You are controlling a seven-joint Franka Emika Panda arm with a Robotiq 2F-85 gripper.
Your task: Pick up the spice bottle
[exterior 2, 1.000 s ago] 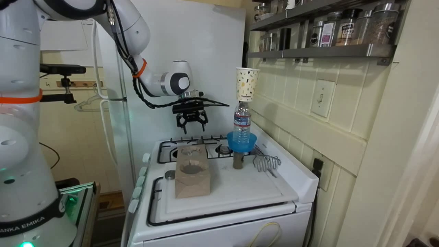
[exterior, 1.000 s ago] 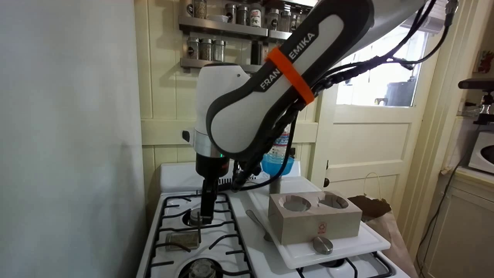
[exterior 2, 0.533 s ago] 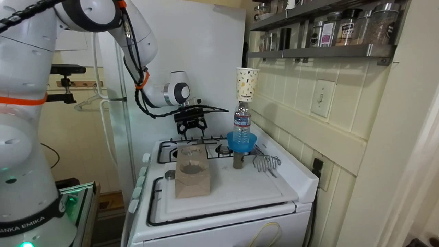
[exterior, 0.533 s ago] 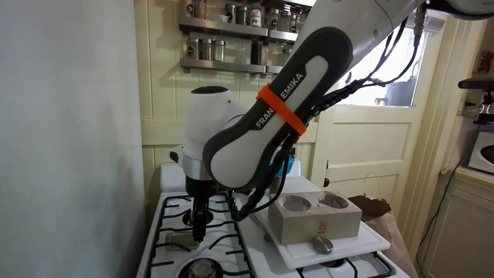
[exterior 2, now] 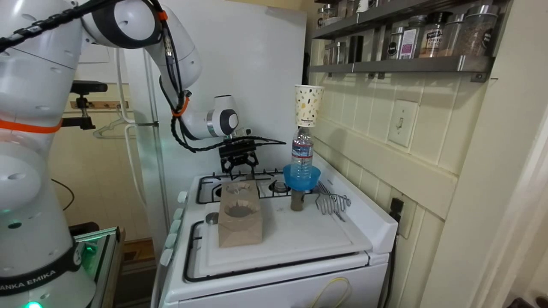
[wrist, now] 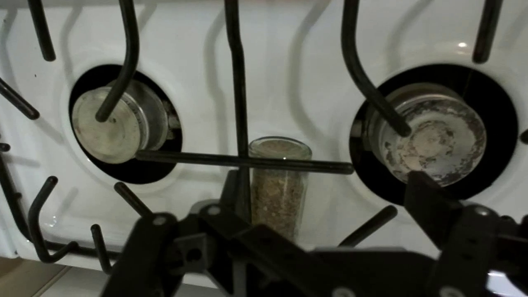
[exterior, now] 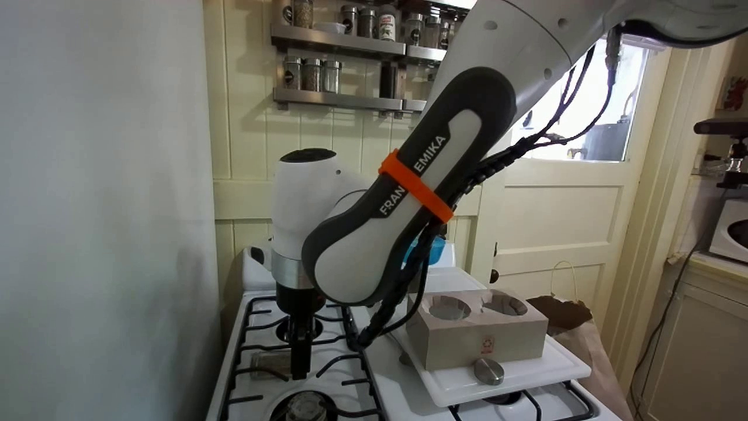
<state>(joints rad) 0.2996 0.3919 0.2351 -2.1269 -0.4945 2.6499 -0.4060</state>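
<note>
On the stovetop, the spice bottle is lying under the grate and we're apparently preparing the grasp, claw spread wide and empty, next likely needing centring, then lowering.

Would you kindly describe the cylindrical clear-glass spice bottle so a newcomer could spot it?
On the white stove, black metal bars cross between two round metal burners. Partly beneath one bar lies the spice bottle, whose clear glass and grainy brown contents set it apart from both burners.
</note>
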